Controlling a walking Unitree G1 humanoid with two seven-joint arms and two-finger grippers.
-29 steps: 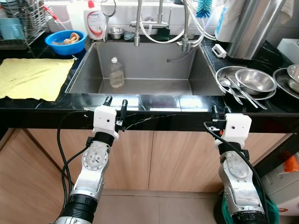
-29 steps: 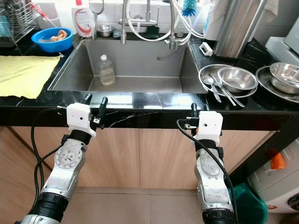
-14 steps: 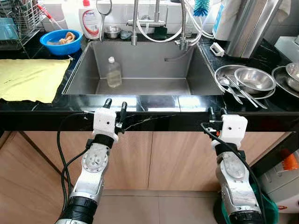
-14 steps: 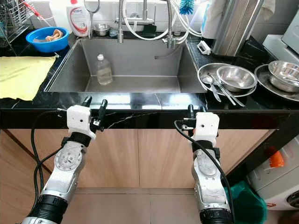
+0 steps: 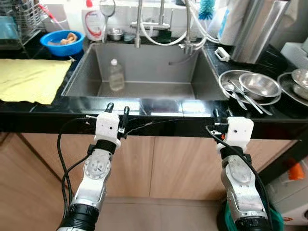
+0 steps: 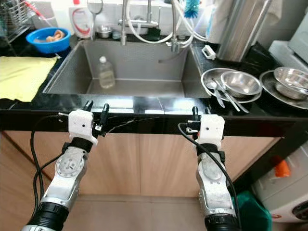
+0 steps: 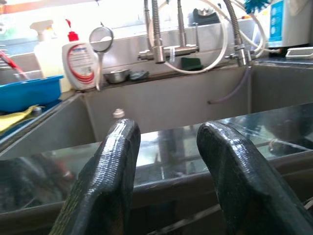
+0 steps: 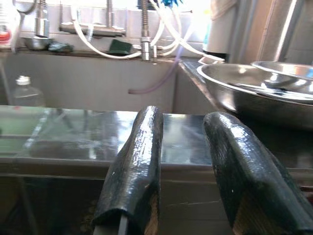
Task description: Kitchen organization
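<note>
A clear plastic bottle (image 5: 115,75) stands upright in the steel sink (image 5: 197,82), near its left side. On the right counter, steel bowls (image 5: 260,84) sit nested with spoons (image 5: 239,91) lying across them. My left gripper (image 5: 117,108) is open and empty just in front of the black counter edge, below the sink's left part. My right gripper (image 5: 221,114) is open and empty at the same edge, below the sink's right corner. The left wrist view looks between the open fingers (image 7: 117,161) at the sink and the bottle cap (image 7: 118,113).
A yellow cloth (image 5: 29,79) lies on the left counter, with a blue bowl (image 5: 61,41) and a dish rack (image 5: 19,21) behind it. A detergent bottle (image 5: 96,24), taps and hoses (image 5: 163,29) line the sink's back. A tall steel vessel (image 5: 257,29) stands back right. Wooden cabinet doors (image 5: 159,163) are below.
The whole view has shifted slightly as the camera moved. Both grippers stay open at the counter's front edge, and the things on the counter have not moved.
</note>
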